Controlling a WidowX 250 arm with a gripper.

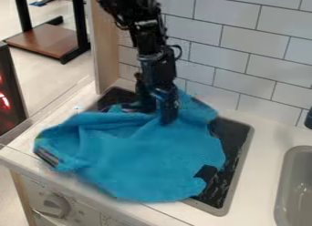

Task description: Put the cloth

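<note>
The arm (148,31) comes down from 11 o'clock, its gripper (158,112) pointing down at the upper part of the cloth (128,150), just above the middle of the view. Whether the gripper stands apart or together, or is clamped on the cloth, I cannot tell.

The blue cloth lies spread over most of the stove (236,135), with soft folds running from beneath the gripper towards 9 o'clock. On its 8 o'clock side it goes past the stove onto the counter (261,175), where a bunched end shows a dark patch. Its lower part reaches close to the counter's front edge at 7 o'clock. The stove's dark top shows along the cloth's 3 to 5 o'clock side, and again at 11 o'clock, behind the gripper.

The sink (281,188) is set in the counter at 4 o'clock, apart from the cloth. A knob (56,205) is on the front panel at 7 o'clock. The tiled wall (237,38) rises at 1 o'clock, and a wooden post (105,52) stands at 11 o'clock.
</note>
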